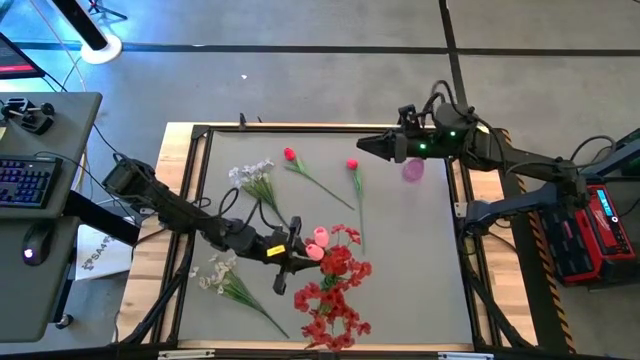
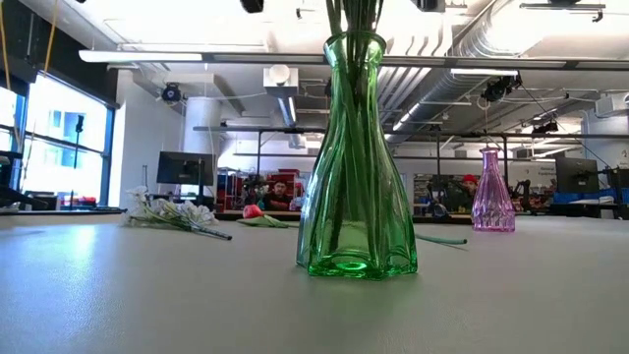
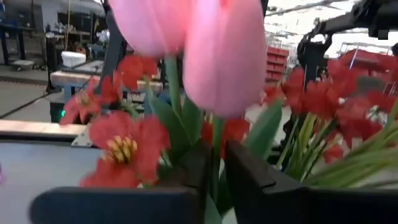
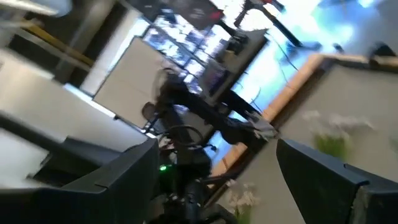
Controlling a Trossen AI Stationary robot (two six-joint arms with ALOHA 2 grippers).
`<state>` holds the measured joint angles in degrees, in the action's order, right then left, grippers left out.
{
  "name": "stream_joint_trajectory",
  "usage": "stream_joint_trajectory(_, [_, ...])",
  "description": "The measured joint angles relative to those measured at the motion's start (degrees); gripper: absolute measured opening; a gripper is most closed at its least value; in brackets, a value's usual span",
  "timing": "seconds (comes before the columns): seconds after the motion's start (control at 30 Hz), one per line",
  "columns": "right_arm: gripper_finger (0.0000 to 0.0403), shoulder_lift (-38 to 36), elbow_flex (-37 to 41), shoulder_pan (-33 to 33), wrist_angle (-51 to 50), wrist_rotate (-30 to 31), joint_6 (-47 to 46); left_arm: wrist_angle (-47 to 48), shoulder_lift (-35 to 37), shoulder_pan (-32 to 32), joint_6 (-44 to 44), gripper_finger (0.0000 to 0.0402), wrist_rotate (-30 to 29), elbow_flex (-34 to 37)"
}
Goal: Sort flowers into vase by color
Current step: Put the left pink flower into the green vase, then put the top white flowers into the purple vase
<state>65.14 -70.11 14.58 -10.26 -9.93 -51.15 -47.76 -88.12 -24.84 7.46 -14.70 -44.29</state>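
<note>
We judge the sorting to be partly done. A bunch of red flowers (image 1: 335, 290) already stands in the green vase (image 2: 356, 157) near the front edge of the counter (image 1: 420, 260), toward its middle; from above the blossoms hide the vase, and in the low view only thin green stems show inside its neck. The left claw (image 1: 297, 251) hangs just beside that bunch, pinched shut on the stems of two pink buds (image 1: 319, 243); in the left wrist view the stems run between the two dark fingers (image 3: 252, 177) with red blossoms all around. Whether the buds are going into this vase or elsewhere we cannot tell.

A good deal is left, as we see it. Two white sprays lie flat on the counter: one (image 1: 252, 180) toward the back left, another (image 1: 222, 275) near the front left corner. Two single red buds lie toward the back edge, one (image 1: 290, 155) left of centre and one (image 1: 352, 165) just right of it, their long stems trailing forward. The small pink vase (image 1: 413, 170) by the back right corner looks empty in the low view.

The right claw (image 1: 368, 146) hovers over the back right of the counter near the pink vase, fingers spread apart and holding nothing.

The flowers are artificial, with long thin green stems.
</note>
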Motion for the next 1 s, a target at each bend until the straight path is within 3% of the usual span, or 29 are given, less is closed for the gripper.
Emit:
stream_joint_trajectory(0.23, [0.0314,0.05,0.00,1.52,-19.52,5.90,-0.31,0.52,2.14,-0.74,0.39,0.0138,-0.03,0.00])
stream_joint_trajectory(0.4, [0.0314,1.59,0.00,2.90,-28.44,7.67,1.63,6.22,6.13,-0.67,0.44,0.0177,-0.07,0.00])
stream_joint_trajectory(0.67, [0.0314,8.39,1.49,5.97,-29.61,2.76,7.09,16.83,15.12,-0.67,2.37,0.0181,-3.22,-0.02])
stream_joint_trajectory(1.0, [0.0314,19.54,2.03,11.74,-28.25,-1.19,17.43,28.48,24.86,-0.67,6.70,0.0180,-16.96,-0.04])
